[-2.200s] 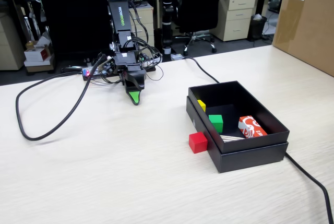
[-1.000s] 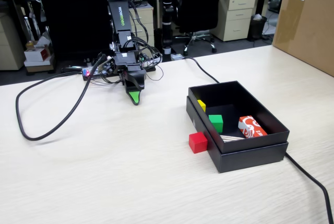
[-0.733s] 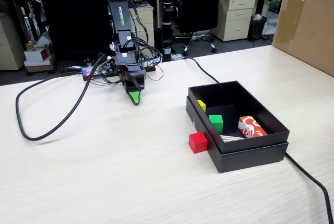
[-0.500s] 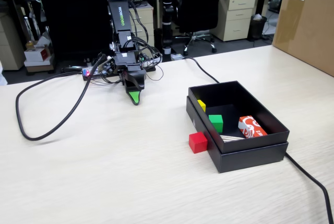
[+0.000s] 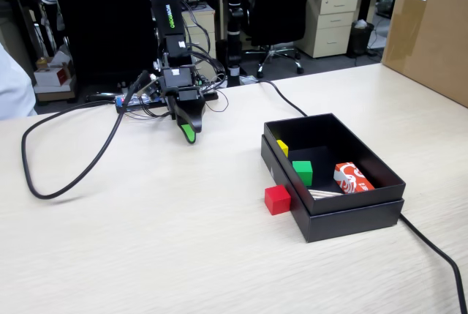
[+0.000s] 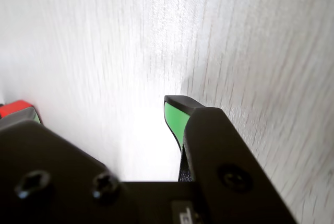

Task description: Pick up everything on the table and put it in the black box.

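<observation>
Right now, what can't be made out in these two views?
- Gripper state: fixed view shows one green tip; only the wrist view shows both jaws, spread apart.
- Red cube: whether it touches the black box wall, unclear in the fixed view.
- Packet print: too small.

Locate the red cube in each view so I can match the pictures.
Fixed view: the red cube sits on the table, against the outside of the black box, lower centre.
Wrist view: only a red sliver at the left edge, probably the cube.
Shared landmark: the hand's green fingertip.
</observation>
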You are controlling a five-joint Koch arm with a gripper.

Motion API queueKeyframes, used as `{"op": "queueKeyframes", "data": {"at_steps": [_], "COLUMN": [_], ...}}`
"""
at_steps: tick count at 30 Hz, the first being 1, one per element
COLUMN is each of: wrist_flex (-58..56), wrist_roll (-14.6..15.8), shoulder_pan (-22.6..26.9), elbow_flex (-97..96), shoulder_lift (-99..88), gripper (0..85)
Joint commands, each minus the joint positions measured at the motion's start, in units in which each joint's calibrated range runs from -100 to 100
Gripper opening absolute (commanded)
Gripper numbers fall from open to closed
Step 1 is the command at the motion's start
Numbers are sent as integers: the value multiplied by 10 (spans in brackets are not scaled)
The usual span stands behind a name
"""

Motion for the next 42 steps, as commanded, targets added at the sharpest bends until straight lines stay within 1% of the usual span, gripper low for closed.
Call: {"op": "queueKeyframes", "data": {"at_steps": [1, 5, 6, 9, 10, 14, 16, 17, 23, 27, 32, 35, 36, 42], "wrist_flex": [-91, -172, -174, -185, -185, -191, -199, -199, -228, -229, -229, -229, -228, -229], "wrist_roll": [22, 42, 42, 49, 49, 50, 50, 50, 50, 53, 55, 58, 58, 58], "shoulder_pan": [9, 18, 19, 22, 22, 33, 42, 42, 53, 57, 61, 61, 61, 64], "elbow_flex": [105, 259, 273, 406, 412, 556, 662, 664, 854, 926, 974, 988, 1013, 1059], "shoulder_lift": [41, 158, 170, 304, 311, 457, 567, 570, 784, 885, 1008, 1051, 1096, 1161], "gripper": [475, 475, 473, 475, 475, 476, 475, 475, 473, 473, 475, 475, 475, 467]}}
